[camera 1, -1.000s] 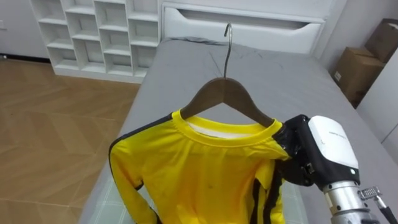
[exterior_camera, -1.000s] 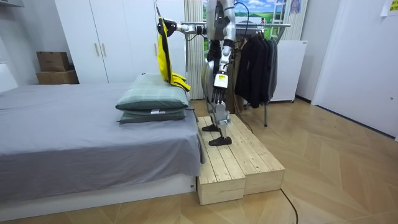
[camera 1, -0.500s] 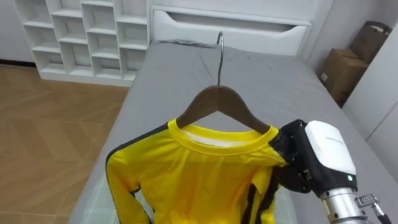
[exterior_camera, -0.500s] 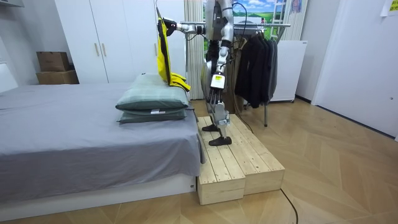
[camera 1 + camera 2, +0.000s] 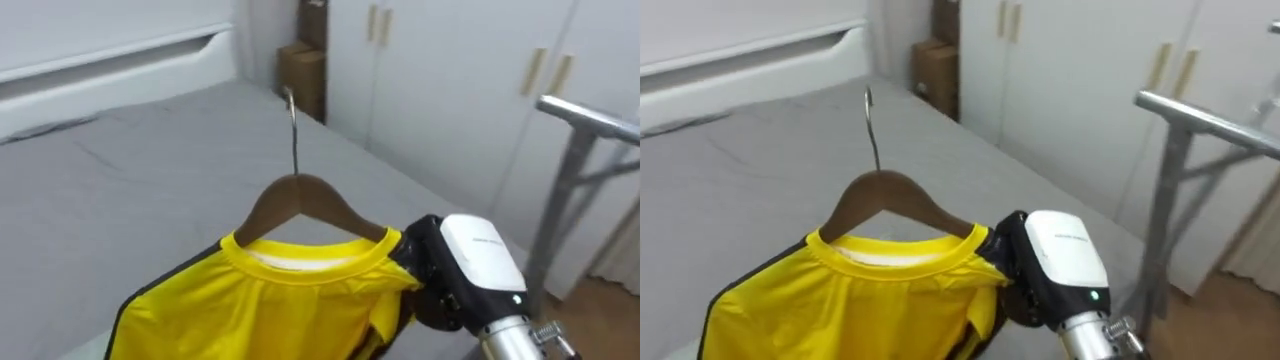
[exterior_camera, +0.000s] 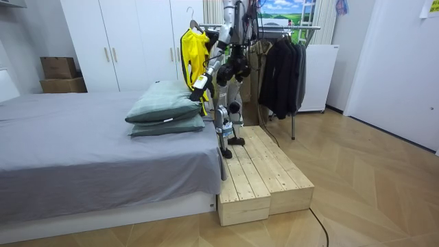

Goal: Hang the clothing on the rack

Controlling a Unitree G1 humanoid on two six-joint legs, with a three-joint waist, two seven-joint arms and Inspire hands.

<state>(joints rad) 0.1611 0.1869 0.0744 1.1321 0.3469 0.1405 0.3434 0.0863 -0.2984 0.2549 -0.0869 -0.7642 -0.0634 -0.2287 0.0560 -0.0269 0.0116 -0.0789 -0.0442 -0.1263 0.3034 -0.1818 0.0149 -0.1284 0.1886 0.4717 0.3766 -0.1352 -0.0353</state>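
Grey bed (image 5: 120,170) behind, white cupboard doors (image 5: 450,90) past it, metal rail (image 5: 590,118) off to the right. Standing up on wooden step (image 6: 264,171) by the bed's end.

Yellow shirt (image 5: 270,310) up in the air on wooden hanger (image 5: 300,195). Thin hook (image 5: 292,125) sticking straight up, free, well apart from the rail.

Right hand (image 5: 465,275) tucked against the hanger's right end, just under the shirt's shoulder, touching cloth. Closed round it. Left hand (image 6: 202,86) low by the pillows (image 6: 164,110), too small to read.

Next bit, most likely: bring the hook over to the rail. Best to keep the hanger flat so as not to drop the shirt. Lift the hook higher than the bar, then lower gently until caught.
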